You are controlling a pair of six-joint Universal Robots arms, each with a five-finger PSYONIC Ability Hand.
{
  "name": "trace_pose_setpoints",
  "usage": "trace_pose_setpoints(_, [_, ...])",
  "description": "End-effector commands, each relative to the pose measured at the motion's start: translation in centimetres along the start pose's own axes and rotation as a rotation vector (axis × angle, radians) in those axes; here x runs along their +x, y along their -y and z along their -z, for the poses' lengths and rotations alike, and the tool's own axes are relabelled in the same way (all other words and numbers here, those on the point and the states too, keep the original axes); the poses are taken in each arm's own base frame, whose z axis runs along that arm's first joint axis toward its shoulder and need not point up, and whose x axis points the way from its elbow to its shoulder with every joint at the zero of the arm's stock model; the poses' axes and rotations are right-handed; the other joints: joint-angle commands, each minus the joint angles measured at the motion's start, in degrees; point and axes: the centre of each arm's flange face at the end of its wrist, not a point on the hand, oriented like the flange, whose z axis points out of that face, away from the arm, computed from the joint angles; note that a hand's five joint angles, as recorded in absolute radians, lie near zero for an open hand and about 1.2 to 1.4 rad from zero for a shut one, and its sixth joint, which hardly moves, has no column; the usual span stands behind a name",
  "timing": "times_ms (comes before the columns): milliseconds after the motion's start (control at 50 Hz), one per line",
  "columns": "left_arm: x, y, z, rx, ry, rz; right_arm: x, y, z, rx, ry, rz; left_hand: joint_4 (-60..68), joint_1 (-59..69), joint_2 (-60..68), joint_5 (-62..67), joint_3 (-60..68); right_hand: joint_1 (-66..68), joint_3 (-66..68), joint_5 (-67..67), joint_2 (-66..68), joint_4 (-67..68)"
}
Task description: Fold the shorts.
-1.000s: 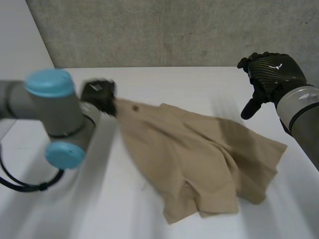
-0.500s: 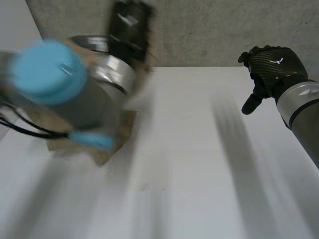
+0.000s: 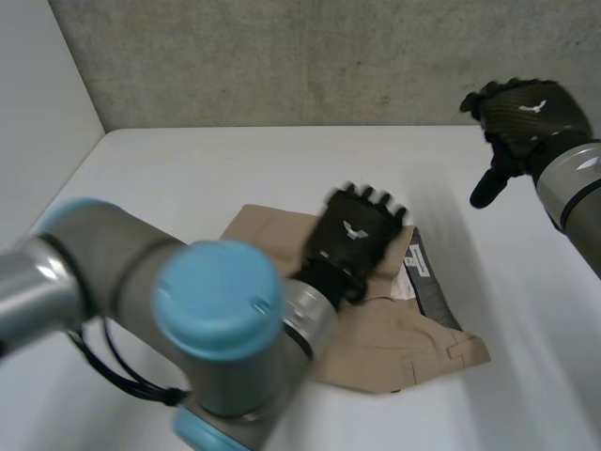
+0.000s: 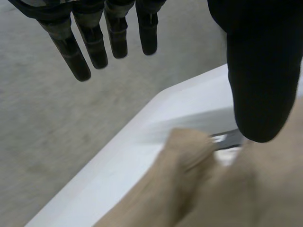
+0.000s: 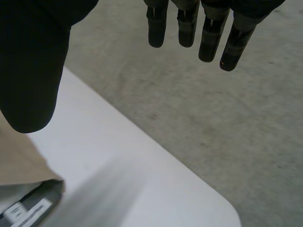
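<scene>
The tan shorts (image 3: 413, 334) lie bunched on the white table (image 3: 235, 169), with the grey inner waistband and its label (image 3: 424, 277) turned up. My left hand (image 3: 355, 235) hovers over their middle, partly covering them. In the left wrist view its fingers (image 4: 94, 42) are straight and apart from the thumb, holding nothing, with the shorts (image 4: 189, 189) below the palm. My right hand (image 3: 521, 108) is raised off the table at the far right, away from the cloth. Its fingers (image 5: 189, 28) are straight and empty, and a shorts corner (image 5: 16, 156) lies beneath its thumb.
My left arm's grey joint with its blue cap (image 3: 221, 301) fills the near side and hides the shorts' near left part. A concrete wall (image 3: 310, 56) runs behind the table. The table's far edge (image 4: 142, 123) and rounded corner (image 5: 222, 208) drop to a grey floor.
My left hand swung the shorts up and over to the left, then moved to the table's middle and let go. The shorts now lie bunched there. The right hand barely moved.
</scene>
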Motion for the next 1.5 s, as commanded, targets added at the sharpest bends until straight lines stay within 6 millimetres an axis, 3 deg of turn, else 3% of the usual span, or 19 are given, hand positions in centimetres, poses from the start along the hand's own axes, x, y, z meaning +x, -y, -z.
trace_pose_setpoints(20, [-6.8,1.3,1.7,-0.066,0.185,0.018,-2.5,-1.9,1.1,-0.110,0.224,0.063,-2.5,-2.9,-2.7,-1.8,-2.7,3.3,2.9,1.0,2.3,1.5])
trace_pose_setpoints(160, [-12.3,0.0,3.5,-0.162,0.343,0.042,-4.5,-4.0,2.2,-0.272,0.407,-0.017,-1.8,-2.2,-2.0,-1.2,-2.0,8.5,8.1,6.2,7.5,6.7])
trace_pose_setpoints(240, [-13.6,-1.9,5.1,-0.275,0.373,0.083,-6.2,-5.5,2.1,-0.336,0.455,-0.074,-0.6,-1.0,-0.8,0.0,-0.9,14.4,14.0,12.1,13.4,12.6])
trace_pose_setpoints(440, [-14.5,-6.5,8.0,-0.471,0.395,0.152,-8.8,-9.1,1.0,-0.455,0.519,-0.096,6.9,6.5,6.7,7.6,6.7,23.2,22.8,20.9,22.1,21.4])
trace_pose_setpoints(680, [-13.7,-9.7,6.8,-0.518,0.224,0.223,-7.9,-10.0,0.7,-0.505,0.394,-0.026,9.6,9.2,9.4,10.3,9.4,34.6,34.2,32.3,33.6,32.8])
trace_pose_setpoints(760, [-13.7,-10.1,6.2,-0.508,0.224,0.217,-8.0,-10.2,0.9,-0.512,0.398,-0.014,21.7,21.3,21.5,22.3,21.5,47.0,46.6,44.7,46.0,45.2])
trace_pose_setpoints(860, [-14.8,-10.4,4.9,-0.447,0.258,0.200,-8.2,-10.4,0.8,-0.512,0.410,0.012,47.7,47.4,47.5,48.4,47.5,68.4,68.0,66.1,67.4,66.6])
trace_pose_setpoints(960, [-16.2,-8.9,3.3,-0.343,0.299,0.154,-8.8,-10.3,0.4,-0.484,0.442,0.099,62.9,62.5,62.7,63.6,62.7,68.4,68.0,66.1,67.4,66.6])
trace_pose_setpoints(1040, [-17.8,-6.7,2.0,-0.263,0.324,0.083,-8.2,-8.3,-1.2,-0.387,0.406,0.149,63.8,63.4,63.6,64.4,63.6,68.4,68.0,66.1,67.4,66.6])
trace_pose_setpoints(1120, [-19.6,-3.4,0.3,-0.154,0.355,-0.028,-6.3,-2.6,-4.4,-0.104,0.274,0.151,63.6,63.2,63.4,64.3,63.4,68.4,68.0,66.1,67.4,66.6])
trace_pose_setpoints(1160, [-21.2,-0.6,-1.0,-0.062,0.392,-0.098,-5.6,-0.4,-5.2,0.016,0.220,0.146,63.8,63.4,63.6,64.4,63.6,68.4,68.0,66.1,67.4,66.6])
trace_pose_setpoints(1180, [-21.7,0.2,-1.3,-0.035,0.405,-0.113,-4.7,2.1,-6.1,0.164,0.153,0.130,64.0,63.6,63.8,64.6,63.7,68.4,68.0,66.1,67.4,66.6])
trace_pose_setpoints(1220, [-23.5,3.2,-2.4,0.065,0.452,-0.160,-3.8,4.9,-6.6,0.329,0.083,0.110,64.1,63.7,63.9,64.8,63.9,68.4,68.0,66.1,67.4,66.6])
trace_pose_setpoints(1240, [-24.1,4.3,-2.8,0.106,0.476,-0.173,-2.7,7.7,-6.7,0.495,0.010,0.088,64.0,63.6,63.8,64.6,63.7,68.4,68.0,66.1,67.4,66.6])
trace_pose_setpoints(1320, [-27.3,10.2,-3.4,0.336,0.654,-0.206,-0.6,12.6,-5.7,0.804,-0.146,0.034,63.8,63.4,63.6,64.4,63.6,68.4,68.0,66.1,67.4,66.6])
trace_pose_setpoints(1340, [-27.8,11.8,-3.2,0.420,0.713,-0.199,-0.3,13.2,-5.5,0.840,-0.167,0.027,63.8,63.4,63.6,64.4,63.6,68.4,68.0,66.1,67.4,66.6])
trace_pose_setpoints(1420, [-27.6,13.5,-3.2,0.563,0.771,-0.171,-0.5,13.5,-4.9,0.861,-0.180,0.013,63.8,63.4,63.6,64.4,63.6,68.4,68.0,66.1,67.4,66.6])
trace_pose_setpoints(1460, [-26.8,12.7,-3.5,0.550,0.752,-0.158,-1.3,12.3,-5.0,0.803,-0.152,0.011,63.8,63.4,63.6,64.4,63.6,68.4,68.0,66.1,67.4,66.6])
trace_pose_setpoints(1500, [-25.5,10.2,-3.7,0.472,0.710,-0.145,-1.9,11.1,-5.0,0.745,-0.125,0.012,63.6,63.2,63.4,64.3,63.4,68.4,68.0,66.1,67.4,66.6])
